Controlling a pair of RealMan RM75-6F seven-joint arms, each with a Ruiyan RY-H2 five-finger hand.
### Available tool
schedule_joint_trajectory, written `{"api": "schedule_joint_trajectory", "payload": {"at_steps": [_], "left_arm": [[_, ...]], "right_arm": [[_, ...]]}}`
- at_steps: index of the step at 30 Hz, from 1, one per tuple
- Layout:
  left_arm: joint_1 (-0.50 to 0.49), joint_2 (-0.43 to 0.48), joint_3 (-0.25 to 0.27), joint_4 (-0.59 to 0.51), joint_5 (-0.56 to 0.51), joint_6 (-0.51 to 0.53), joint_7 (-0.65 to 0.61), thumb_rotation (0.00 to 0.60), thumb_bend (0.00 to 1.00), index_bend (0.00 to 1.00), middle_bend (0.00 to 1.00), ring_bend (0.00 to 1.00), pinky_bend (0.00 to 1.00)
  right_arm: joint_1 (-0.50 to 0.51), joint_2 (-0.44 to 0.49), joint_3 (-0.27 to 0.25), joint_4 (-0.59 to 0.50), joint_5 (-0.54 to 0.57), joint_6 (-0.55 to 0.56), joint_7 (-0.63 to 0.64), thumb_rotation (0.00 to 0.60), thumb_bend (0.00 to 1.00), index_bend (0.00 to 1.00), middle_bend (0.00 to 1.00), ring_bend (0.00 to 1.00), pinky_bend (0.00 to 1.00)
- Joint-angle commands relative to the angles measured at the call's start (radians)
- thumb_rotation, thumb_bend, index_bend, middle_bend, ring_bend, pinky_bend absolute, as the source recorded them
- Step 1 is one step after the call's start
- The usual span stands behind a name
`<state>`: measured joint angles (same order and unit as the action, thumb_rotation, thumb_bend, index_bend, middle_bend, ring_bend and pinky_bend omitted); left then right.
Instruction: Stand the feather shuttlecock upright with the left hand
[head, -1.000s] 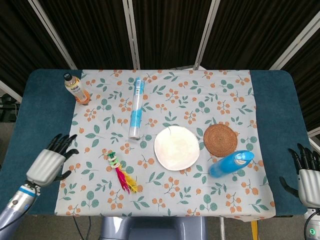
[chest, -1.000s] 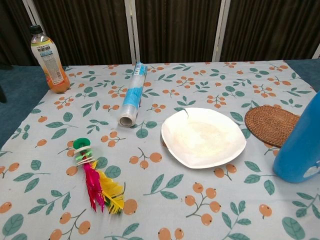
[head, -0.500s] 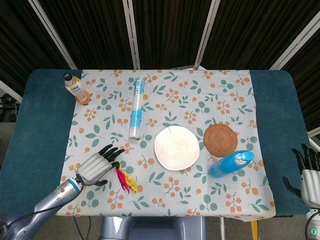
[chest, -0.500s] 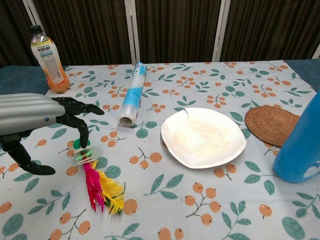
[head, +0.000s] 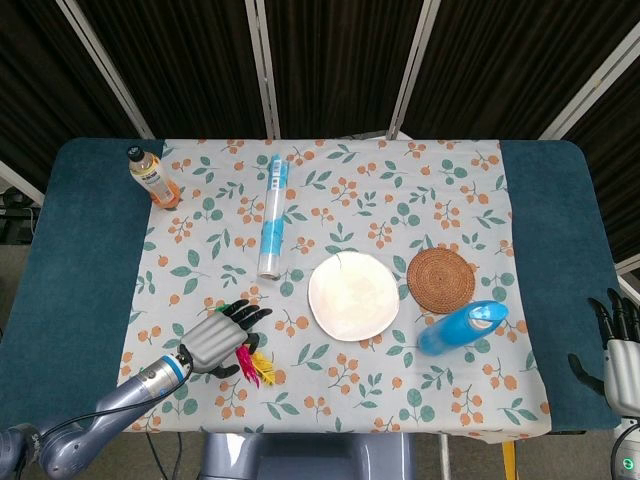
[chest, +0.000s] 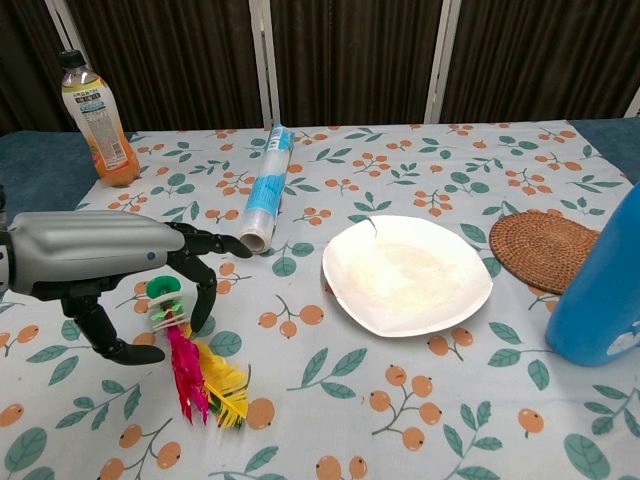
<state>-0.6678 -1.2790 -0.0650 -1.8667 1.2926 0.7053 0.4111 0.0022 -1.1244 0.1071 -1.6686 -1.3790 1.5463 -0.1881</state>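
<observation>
shuttlecock base: in head view the left hand (head: 215, 340) covers the base of the feather shuttlecock (head: 260, 367)
right hand (head: 620, 345): cut by head view's edge
blue bottle (chest: 600, 290): cut by chest view's right edge

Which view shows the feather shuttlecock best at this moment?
The chest view: the feather shuttlecock lies on its side, green base and pink and yellow feathers plain, with the left hand arched over its base. In the head view that hand covers most of it; only feather tips show.
</observation>
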Motion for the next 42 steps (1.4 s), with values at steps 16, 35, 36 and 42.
{"api": "schedule_joint_trajectory", "payload": {"at_steps": [16, 35, 36, 42], "left_arm": [[-0.107, -0.055, 0.051, 0.013, -0.195, 0.005, 0.124, 0.600, 0.33, 0.49, 0.00, 0.00, 0.00], [-0.192, -0.115, 0.096, 0.009, -0.293, 0.031, 0.179, 0.600, 0.33, 0.50, 0.00, 0.00, 0.00], [-0.195, -0.117, 0.098, 0.008, -0.297, 0.033, 0.180, 0.600, 0.34, 0.50, 0.00, 0.00, 0.00], [-0.208, -0.116, 0.111, 0.007, -0.313, 0.054, 0.184, 0.600, 0.35, 0.52, 0.00, 0.00, 0.00]], "right_arm": [[-0.003, 0.007, 0.002, -0.006, 0.014, -0.004, -0.022, 0.600, 0.17, 0.14, 0.00, 0.00, 0.00], [-0.005, 0.008, 0.002, -0.002, 0.008, 0.002, -0.021, 0.600, 0.17, 0.14, 0.00, 0.00, 0.00], [-0.006, 0.008, 0.002, -0.002, 0.008, 0.003, -0.022, 0.600, 0.17, 0.14, 0.00, 0.00, 0.00], [-0.006, 0.009, 0.003, -0.002, 0.009, 0.003, -0.019, 0.600, 0.17, 0.14, 0.00, 0.00, 0.00]]}}
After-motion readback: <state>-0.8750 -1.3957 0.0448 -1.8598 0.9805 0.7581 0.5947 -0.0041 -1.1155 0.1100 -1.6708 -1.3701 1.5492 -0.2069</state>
